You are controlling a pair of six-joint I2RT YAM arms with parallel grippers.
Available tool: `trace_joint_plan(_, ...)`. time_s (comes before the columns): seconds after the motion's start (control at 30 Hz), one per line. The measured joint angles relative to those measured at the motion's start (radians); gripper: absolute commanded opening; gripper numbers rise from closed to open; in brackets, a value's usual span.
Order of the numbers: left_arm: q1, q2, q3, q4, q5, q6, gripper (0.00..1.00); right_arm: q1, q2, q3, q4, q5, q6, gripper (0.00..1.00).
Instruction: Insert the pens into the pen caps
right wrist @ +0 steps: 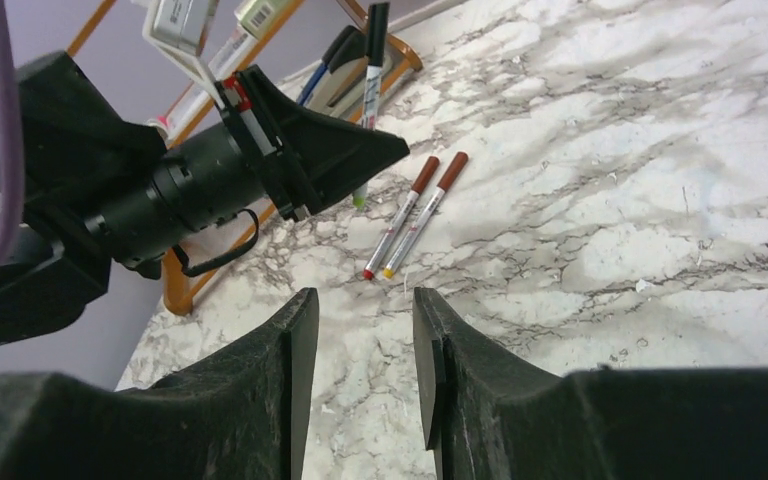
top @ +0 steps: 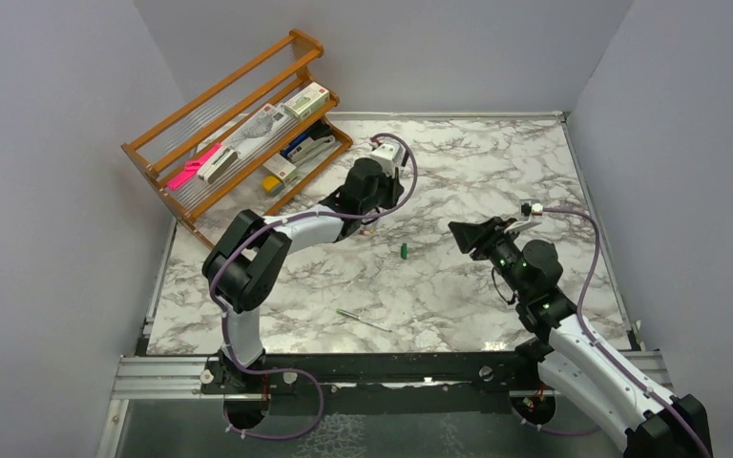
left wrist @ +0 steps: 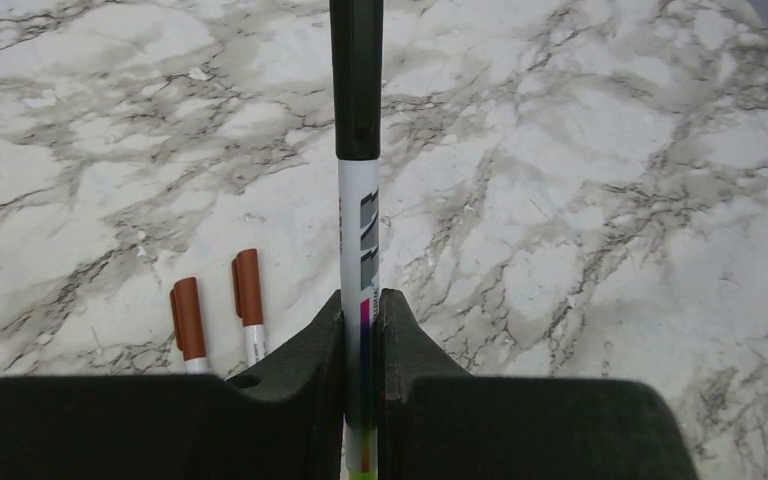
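Observation:
My left gripper [left wrist: 362, 300] is shut on a white-grey pen [left wrist: 358, 230] and holds it upright above the table, with a dark cap [left wrist: 357, 70] on its upper end. The right wrist view shows this pen [right wrist: 371, 90] and its green lower end. Two more pens with red-brown caps [left wrist: 188, 318] [left wrist: 248, 290] lie side by side on the marble just left of it; they also show in the right wrist view [right wrist: 412, 205]. A green cap [top: 404, 250] lies alone mid-table. My right gripper [right wrist: 360, 300] is open and empty, right of the green cap [top: 462, 235].
A wooden rack [top: 239, 124] at the back left holds a pink marker [top: 194, 167], a yellow block [top: 272, 183], staplers and boxes. A thin grey stick [top: 363, 321] lies near the front of the marble table [top: 496, 162]. Grey walls enclose three sides.

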Motion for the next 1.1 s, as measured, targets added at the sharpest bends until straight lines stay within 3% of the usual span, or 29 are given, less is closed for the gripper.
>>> trace_joint_plan(0.2,-0.035,0.078,0.121,-0.176,-0.151,0.044,0.00,0.000,0.064,0.003,-0.001,0.000,-0.021,0.35)
trace_joint_plan(0.47,-0.049,0.147,0.179,-0.381,-0.245,0.056,0.00,0.000,0.074,0.004,0.000,-0.001,-0.040,0.33)
trace_joint_plan(1.1,-0.049,0.192,0.251,-0.515,-0.259,0.059,0.18,0.000,0.090,0.003,0.000,-0.002,-0.052,0.32)
